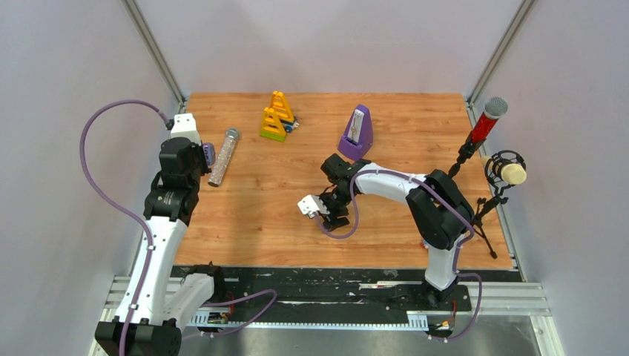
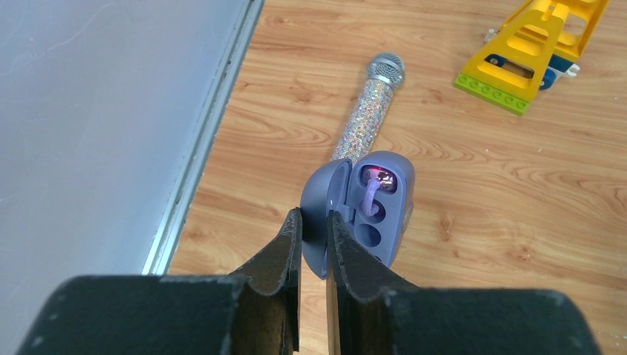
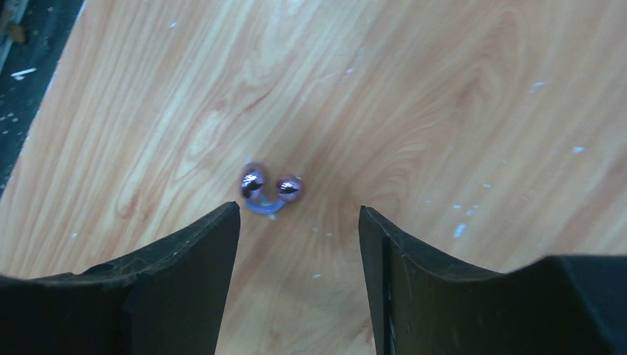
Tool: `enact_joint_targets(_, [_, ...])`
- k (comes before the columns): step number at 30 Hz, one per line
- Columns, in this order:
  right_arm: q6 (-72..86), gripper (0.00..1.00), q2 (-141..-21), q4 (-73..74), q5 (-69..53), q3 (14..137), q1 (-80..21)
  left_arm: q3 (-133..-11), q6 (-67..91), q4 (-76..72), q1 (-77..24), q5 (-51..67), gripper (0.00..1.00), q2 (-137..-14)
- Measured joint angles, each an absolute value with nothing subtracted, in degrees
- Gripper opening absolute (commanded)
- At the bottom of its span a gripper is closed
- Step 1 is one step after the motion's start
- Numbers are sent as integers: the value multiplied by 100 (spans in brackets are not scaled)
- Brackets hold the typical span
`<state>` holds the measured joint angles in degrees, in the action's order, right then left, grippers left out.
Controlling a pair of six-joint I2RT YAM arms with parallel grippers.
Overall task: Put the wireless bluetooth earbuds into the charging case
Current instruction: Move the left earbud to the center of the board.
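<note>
Though seemingly half done, not finished: charging case point(image 2: 386, 211), lid open, pinched by its lid in left tool point(image 2: 314, 219) at left side of table point(image 2: 517, 185), one earbud point(image 2: 377, 180) apparently seated. Loose under right tool point(image 3: 299, 214), spread wide and empty: second earbud point(image 3: 268, 189); pickup and seating left.

top external: I look down from high behind the rig, far back, whole surface point(image 1: 245, 215) in frame | left wrist: close behind my left hand point(image 2: 314, 218), facing forward and high over the surface toward glitter microphone point(image 2: 366, 118) and yellow blocks point(image 2: 529, 55), both shared with the top view | right wrist: very near, facing down past my right hand point(image 3: 299, 209) onto wood grain
</note>
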<state>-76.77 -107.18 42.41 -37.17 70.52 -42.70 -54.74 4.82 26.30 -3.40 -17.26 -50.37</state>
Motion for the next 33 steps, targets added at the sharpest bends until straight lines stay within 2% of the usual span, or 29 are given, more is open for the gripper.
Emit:
enact_joint_targets(11, [-7603,60,-10853,4816,-3699,7072,-4191,-5474,482,2633,-340,-1728,10,-5037])
enact_joint_targets(22, [-5489,57,-10407,3966,-3691,6407,-4211,-5474,484,2635,-340,-1732,10,-5037])
enact_joint_targets(33, [-4449,54,-10215,3037,-3352,6055,-4423,-5474,482,2635,-340,-1750,10,-5009])
